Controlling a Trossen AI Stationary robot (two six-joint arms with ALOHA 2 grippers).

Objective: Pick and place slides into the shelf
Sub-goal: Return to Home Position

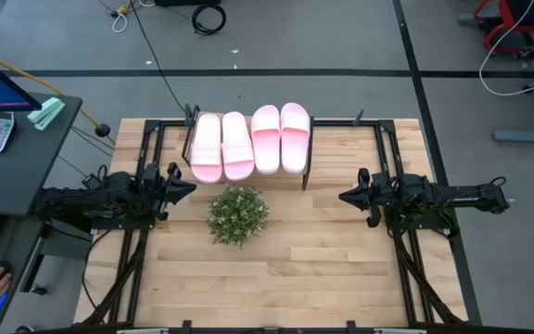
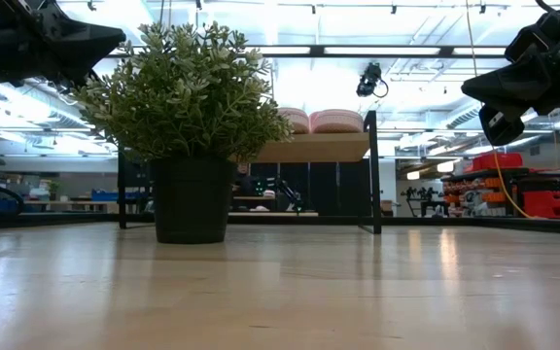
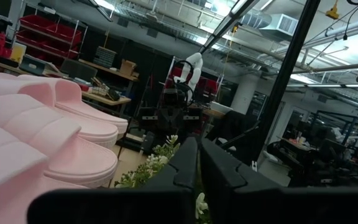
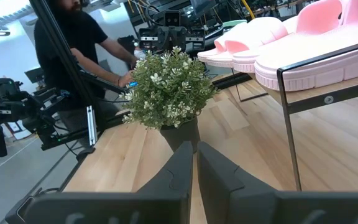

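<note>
High view: all four slides (image 1: pixel 248 141) sit side by side on top of the shelf (image 1: pixel 307 153) at the far middle of the table (image 1: pixel 323 269), with the plant (image 1: pixel 237 214) just in front; left hand (image 1: pixel 185 188) and right hand (image 1: pixel 346 196) hang out to either side, clear of both. Low view: the plant hides most of the shelf, and two slide ends show on its top board. Wrist views: each hand's fingers (image 3: pixel 185 174) are pressed together on nothing, with the slides on the shelf off to one side.
</note>
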